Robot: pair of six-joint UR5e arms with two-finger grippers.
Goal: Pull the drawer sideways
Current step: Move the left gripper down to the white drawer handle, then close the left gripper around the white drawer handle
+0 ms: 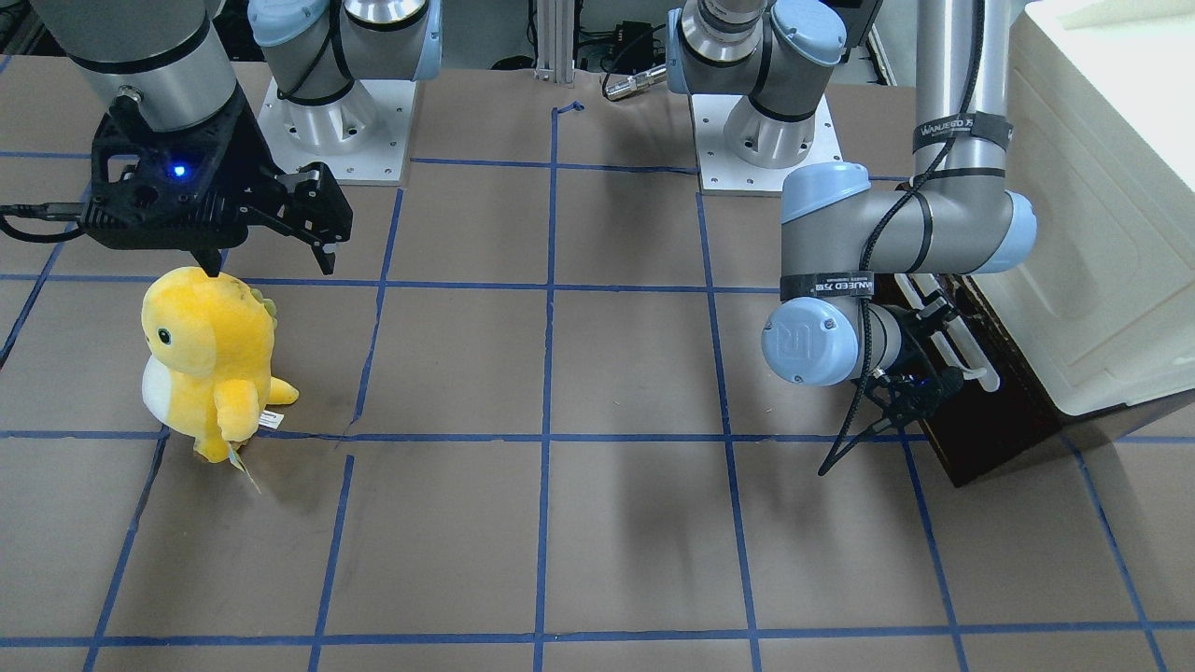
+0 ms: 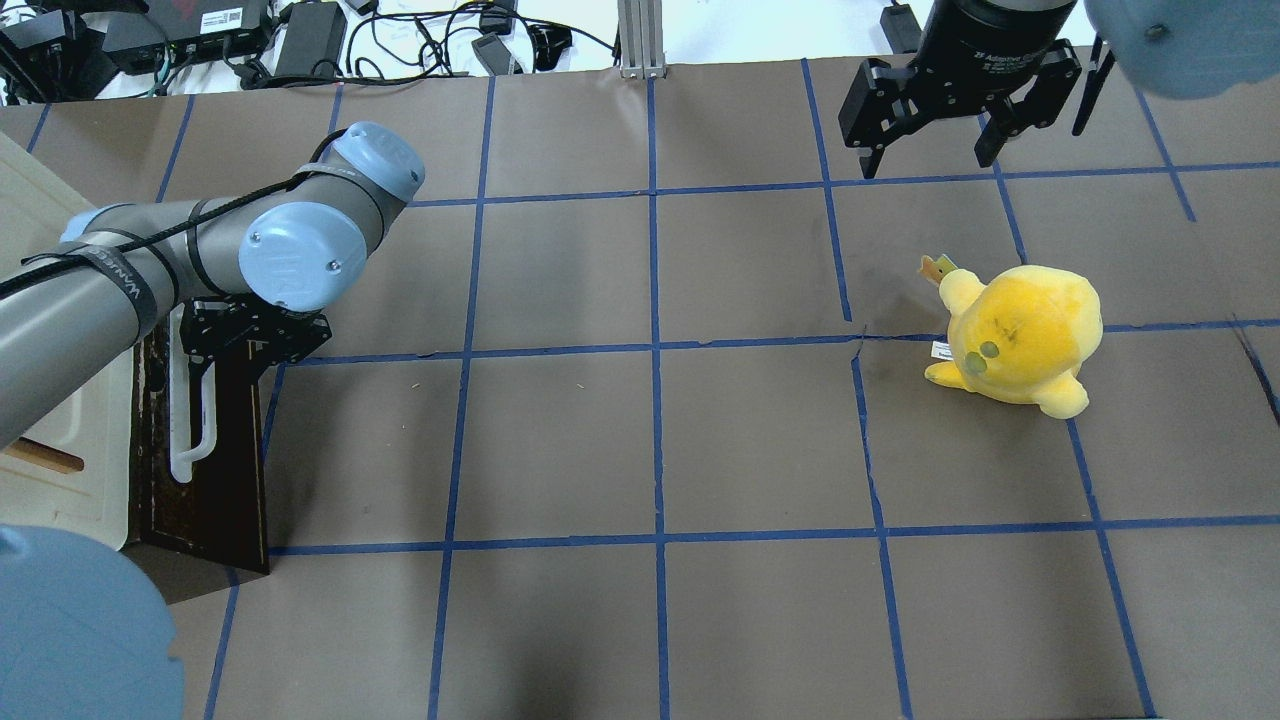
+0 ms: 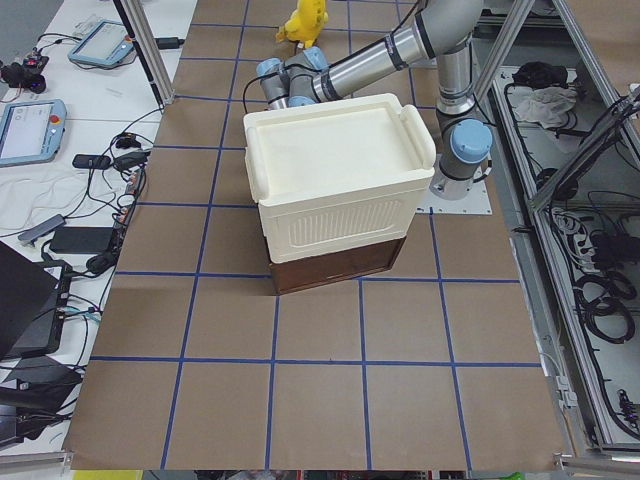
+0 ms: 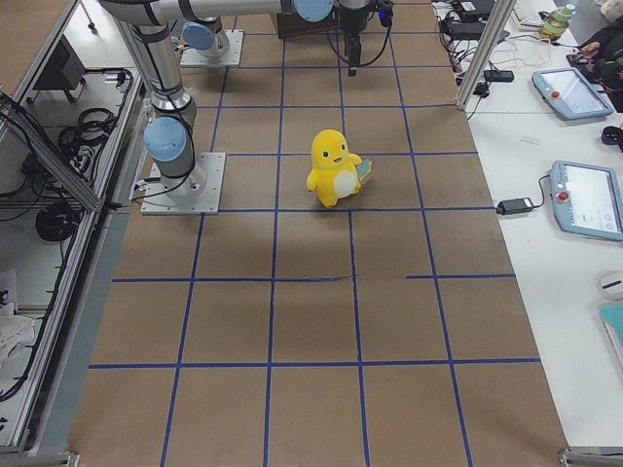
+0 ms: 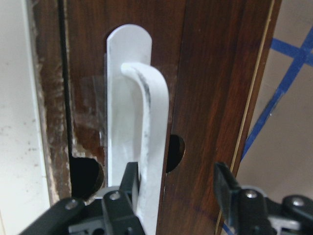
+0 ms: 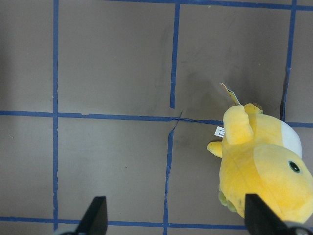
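The dark brown drawer (image 2: 205,480) sits at the bottom of the white cabinet (image 2: 45,440), with its front facing the table. Its white bar handle (image 5: 146,132) runs along the front and also shows in the overhead view (image 2: 185,425). My left gripper (image 5: 176,188) is open with one finger on each side of the handle. The handle lies against the left finger (image 5: 128,188), and the other finger (image 5: 222,186) is apart from it. In the front view the left gripper (image 1: 920,383) is at the drawer front (image 1: 990,425). My right gripper (image 2: 930,150) is open and empty, far from the drawer.
A yellow plush toy (image 2: 1020,335) stands on the brown paper on the right arm's side, just below my right gripper (image 1: 271,261) in the front view. The cabinet (image 3: 340,170) stands on the left arm's side of the table. Blue tape lines grid the table.
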